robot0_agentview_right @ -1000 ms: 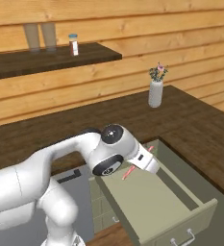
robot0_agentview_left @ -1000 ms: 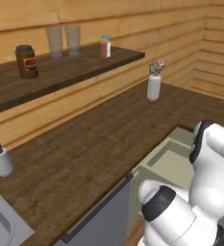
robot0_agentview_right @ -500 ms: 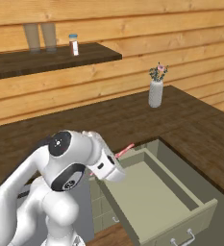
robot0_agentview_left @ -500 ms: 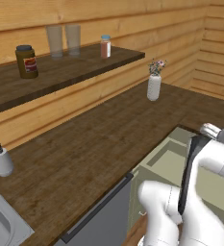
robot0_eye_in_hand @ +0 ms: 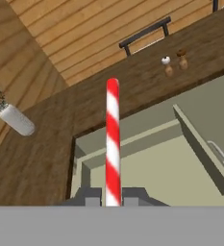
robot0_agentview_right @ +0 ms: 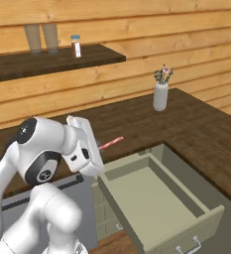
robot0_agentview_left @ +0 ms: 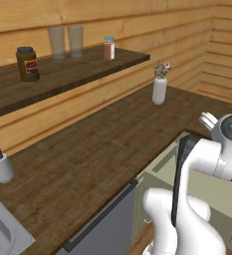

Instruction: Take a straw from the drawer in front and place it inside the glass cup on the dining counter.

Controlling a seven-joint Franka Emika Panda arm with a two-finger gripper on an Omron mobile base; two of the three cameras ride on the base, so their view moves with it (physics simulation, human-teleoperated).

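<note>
We have the straw (robot0_eye_in_hand: 112,144) pinched between our closed gripper (robot0_eye_in_hand: 112,197), and it stands straight out from the fingertips toward twelve o'clock in the hand view. In the right base view the straw (robot0_agentview_right: 110,143) pokes out at about two o'clock from the hand, lifted clear above the open drawer (robot0_agentview_right: 156,198). So picking looks done, and we judge the carry to be the step in hand. Far across the dark counter (robot0_eye_in_hand: 147,81), near one o'clock in the hand view, stand small objects by a stool (robot0_eye_in_hand: 144,32); we cannot tell whether any is the cup. Next we need to turn toward that counter, find the cup, and bring the straw upright over its rim.
</note>
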